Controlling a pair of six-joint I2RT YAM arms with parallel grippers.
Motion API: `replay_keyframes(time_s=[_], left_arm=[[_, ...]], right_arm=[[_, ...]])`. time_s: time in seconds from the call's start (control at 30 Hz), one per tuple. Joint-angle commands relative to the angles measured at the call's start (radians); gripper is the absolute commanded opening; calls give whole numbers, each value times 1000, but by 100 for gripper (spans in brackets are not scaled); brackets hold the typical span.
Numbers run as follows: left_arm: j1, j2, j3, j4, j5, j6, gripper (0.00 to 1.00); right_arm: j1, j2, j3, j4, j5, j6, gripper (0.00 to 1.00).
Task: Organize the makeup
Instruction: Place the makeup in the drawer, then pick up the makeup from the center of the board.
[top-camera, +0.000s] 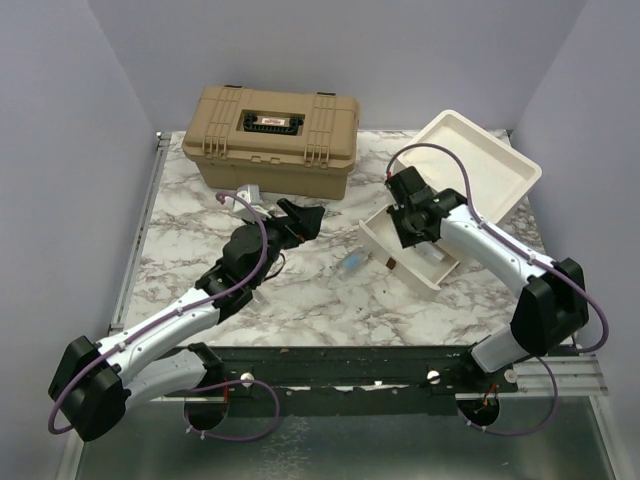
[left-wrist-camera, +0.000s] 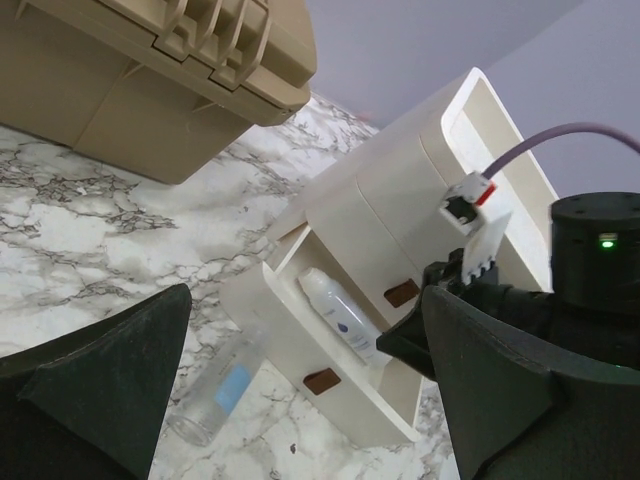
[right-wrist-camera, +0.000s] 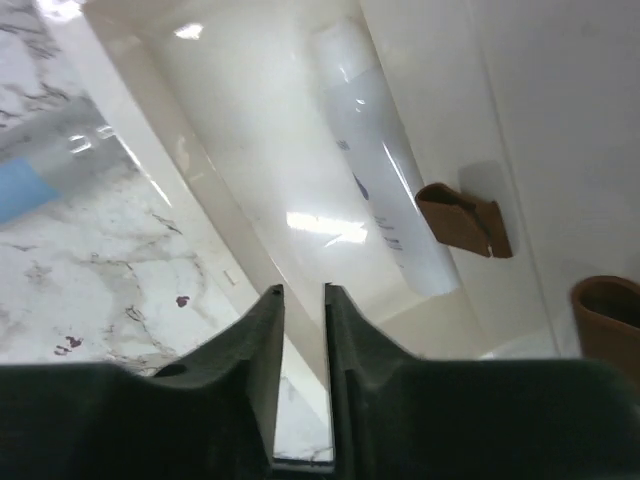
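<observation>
- Two makeup tubes: the pale tube lies inside the pulled-out drawer of the white drawer box; the clear tube, blue-labelled, lies on the marble just outside that drawer.
- The right gripper hangs over the drawer, jaws a sliver apart, empty.
- The left gripper hovers left of the box, jaws wide, empty.

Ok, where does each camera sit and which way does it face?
Top external: high behind the left arm and right arm, both shown, looking down on the marble table.
Left wrist: low, facing the open drawer; wide-spread jaws frame it.
Right wrist: looking down into that drawer; near-closed jaws at bottom.
Shared: both wrists see the pale tube inside.
</observation>
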Motion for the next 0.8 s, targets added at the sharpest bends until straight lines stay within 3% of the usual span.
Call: replay_keyframes(time_s=[0.0, 0.03, 0.13, 0.4, 0.63, 0.77], left_arm=[[7, -5, -21, 14, 31, -4, 99], [8, -5, -23, 14, 41, 4, 99], [12, -3, -35, -7, 79, 27, 99], [27, 42, -43, -78, 171, 62, 99], [35, 97, -42, -70, 237, 67, 99], [40, 173, -10, -96, 365, 141, 97]], right_arm=[[7, -59, 1, 100, -87, 42, 19], [8, -64, -4, 108, -84, 57, 12], [7, -121, -39, 164, -125, 67, 11], [6, -426, -213, 487, -393, 94, 22], [7, -533, -279, 631, -492, 150, 46], [7, -583, -307, 693, -529, 180, 58]])
